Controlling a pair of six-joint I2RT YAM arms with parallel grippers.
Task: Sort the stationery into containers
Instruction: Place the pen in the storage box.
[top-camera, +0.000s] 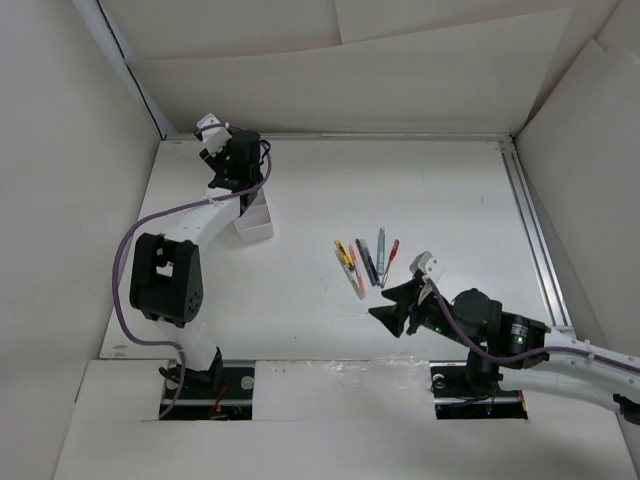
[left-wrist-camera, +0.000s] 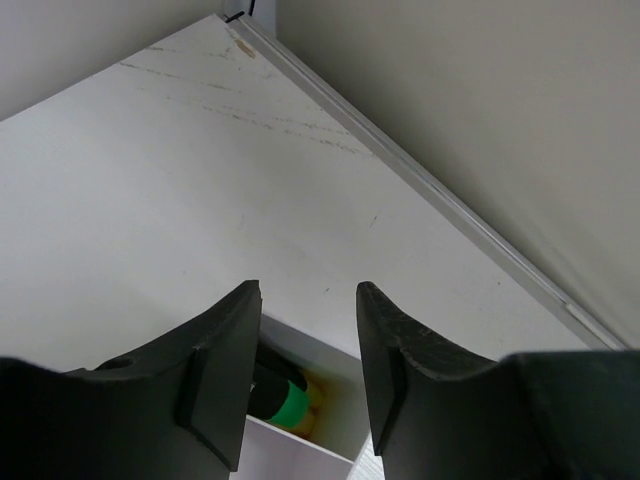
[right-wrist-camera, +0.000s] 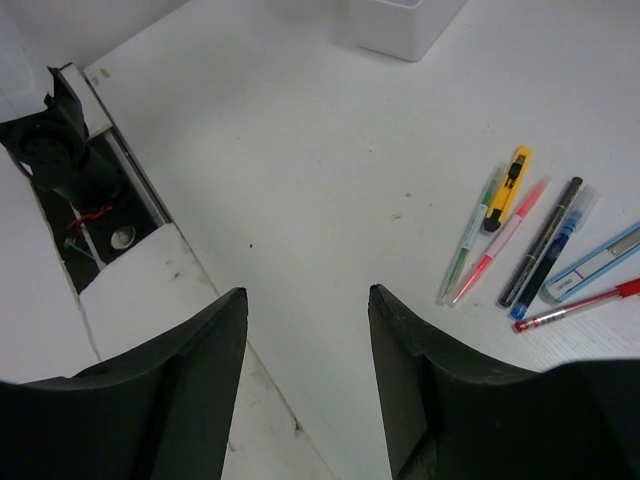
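Observation:
The white container stands at the back left of the table. My left gripper hangs right over it. In the left wrist view that gripper is open with nothing between its fingers. Below it, a black highlighter with a green band lies inside the container. Several pens and a box cutter lie side by side mid-table: a green one, the yellow cutter, a pink-red one, a black-blue one and a red one. My right gripper is open and empty, near the front edge, short of the pens.
Tall white walls close in the table on the left, back and right. A metal rail runs along the right side, and another along the back wall. The left arm's base slot shows at the front edge.

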